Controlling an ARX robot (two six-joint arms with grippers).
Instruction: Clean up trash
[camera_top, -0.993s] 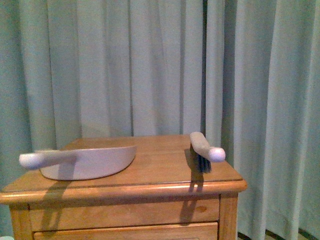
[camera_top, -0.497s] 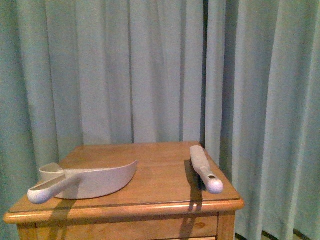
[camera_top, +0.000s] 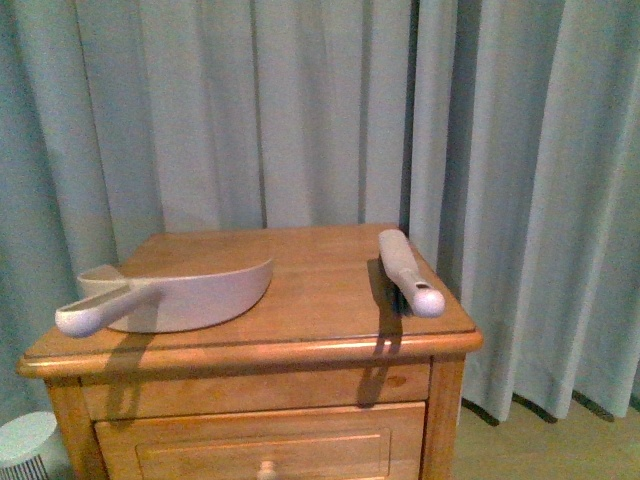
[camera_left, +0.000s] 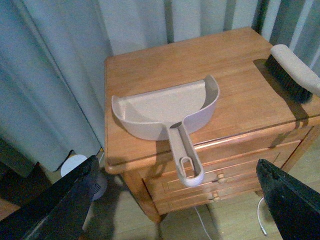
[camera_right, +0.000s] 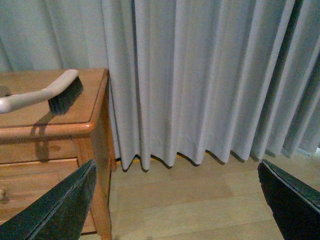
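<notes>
Front view: wooden worktop (camera_top: 320, 262) standing against a pale curtain (camera_top: 300, 110). Neither arm shows in this view.

Dustpan (camera_top: 195, 290): beige, flat on the left half of the worktop. The mouth faces the curtain. The handle points front-left and sticks out past the front edge.

Brush (camera_top: 403, 268): beige back with dark bristles down on the wood, lying along the right side of the worktop, handle end toward the front. It is well apart from the dustpan, with bare wood between the two.

Left hand (camera_left: 176, 165): spread wide. Its dark fingers (camera_left: 60, 200) sit in the two lower corners of the left wrist view and grip nothing. It hangs above and in front of the worktop, looking down on the dustpan handle, touching neither.

Right hand (camera_right: 176, 162): also spread wide and holding nothing. It is off the right side of the worktop, above the plank floor (camera_right: 200, 200), and faces the curtain. The brush head is near one edge of its view.

Trash: cannot be placed, as no view shows the paper wad.

Below the worktop is a drawer (camera_top: 265, 445). A white round object (camera_top: 25, 445) stands on the floor at the left, too cropped to identify.
</notes>
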